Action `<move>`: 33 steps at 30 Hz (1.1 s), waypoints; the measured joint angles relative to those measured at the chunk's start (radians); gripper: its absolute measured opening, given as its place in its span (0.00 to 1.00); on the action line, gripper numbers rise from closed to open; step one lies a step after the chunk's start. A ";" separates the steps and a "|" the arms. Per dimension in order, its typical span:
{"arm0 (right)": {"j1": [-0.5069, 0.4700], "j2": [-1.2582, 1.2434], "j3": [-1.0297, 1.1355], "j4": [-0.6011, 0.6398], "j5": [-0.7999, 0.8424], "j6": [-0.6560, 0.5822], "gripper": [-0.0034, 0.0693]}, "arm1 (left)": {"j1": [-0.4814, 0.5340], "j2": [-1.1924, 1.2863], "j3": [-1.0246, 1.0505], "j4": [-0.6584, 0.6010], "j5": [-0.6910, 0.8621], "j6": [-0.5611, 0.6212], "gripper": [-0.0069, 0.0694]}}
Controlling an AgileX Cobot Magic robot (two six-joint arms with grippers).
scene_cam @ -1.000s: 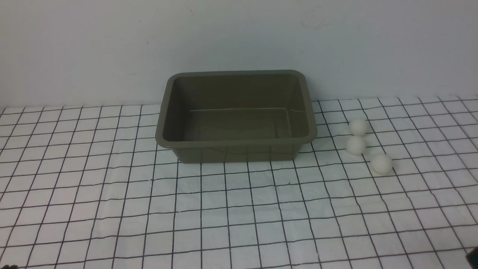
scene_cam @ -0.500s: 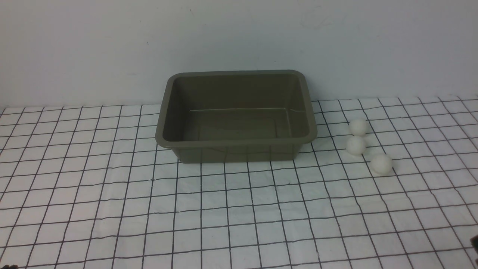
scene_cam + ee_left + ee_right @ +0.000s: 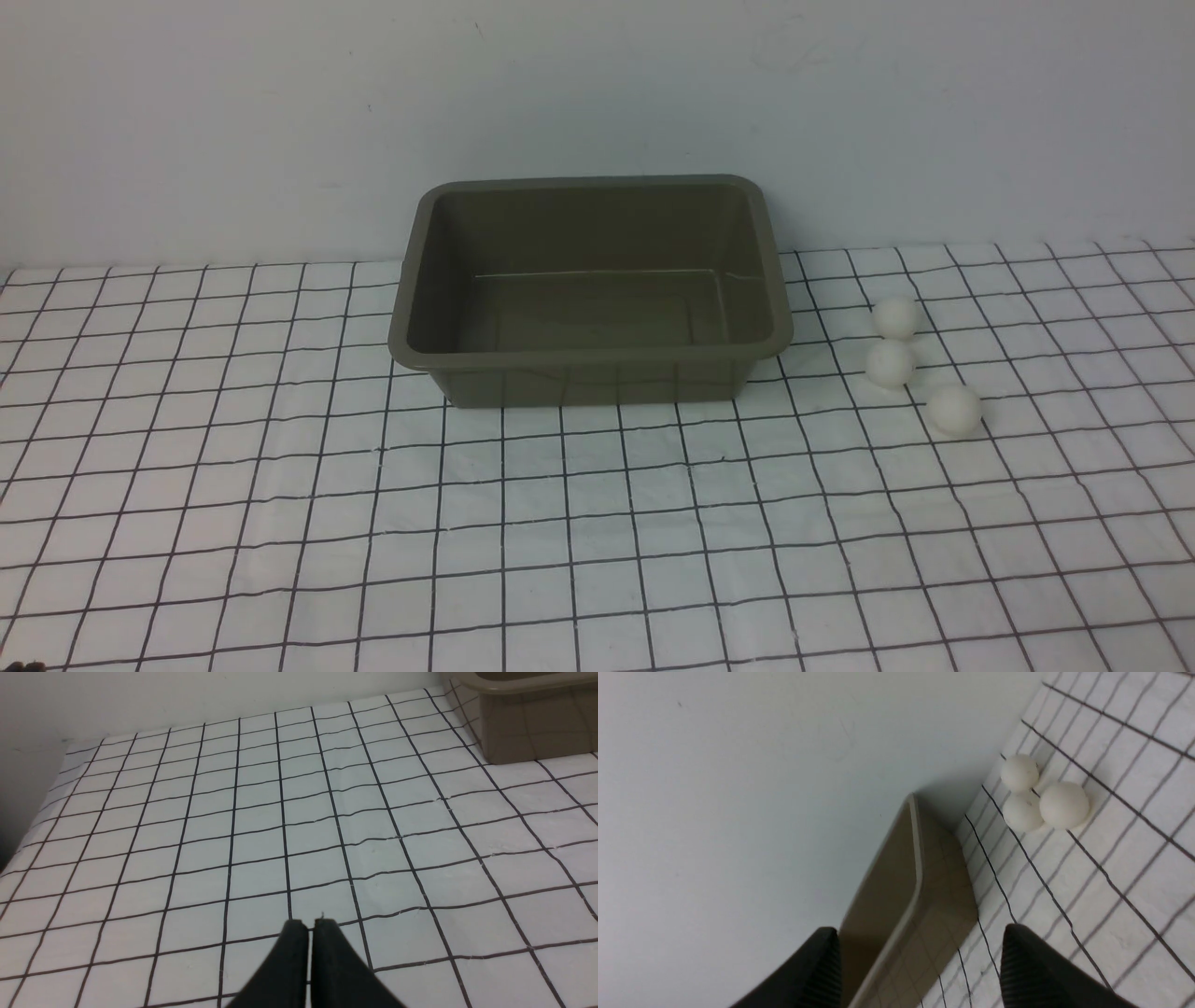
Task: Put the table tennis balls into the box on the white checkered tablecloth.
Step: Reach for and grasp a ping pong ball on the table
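Note:
Three white table tennis balls lie on the white checkered tablecloth (image 3: 597, 523) to the right of the box: one farthest back (image 3: 896, 317), one just in front of it (image 3: 890, 363), one nearest (image 3: 954, 409). The olive-grey box (image 3: 590, 356) stands empty at the back centre. In the right wrist view the balls (image 3: 1063, 805) cluster beyond the box's corner (image 3: 920, 891). My right gripper (image 3: 920, 952) is open and empty, well short of the balls. My left gripper (image 3: 310, 926) is shut and empty over bare cloth, with the box's corner (image 3: 528, 737) far off. Neither gripper shows in the front view.
A plain grey wall (image 3: 597, 93) rises right behind the box. The cloth ends at the table's left edge (image 3: 28, 830) in the left wrist view.
A dark piece of the right arm that showed at the front view's lower right corner has left the frame. The balls and box have not moved.

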 joint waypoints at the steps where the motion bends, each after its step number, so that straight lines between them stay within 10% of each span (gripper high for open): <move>1: 0.000 0.000 0.000 0.006 -0.033 0.000 0.62 | 0.000 0.000 0.000 0.000 0.000 0.000 0.09; 10: 0.000 0.000 -0.094 -0.017 -0.183 -0.123 0.62 | 0.000 0.000 0.000 0.000 0.000 0.000 0.09; 21: 0.000 0.206 -0.593 -0.351 0.245 -0.607 0.62 | 0.001 0.000 0.000 0.000 0.000 0.000 0.09; 33: 0.000 0.942 -1.080 -0.354 0.729 -0.671 0.62 | 0.001 0.000 0.000 0.000 0.000 0.000 0.09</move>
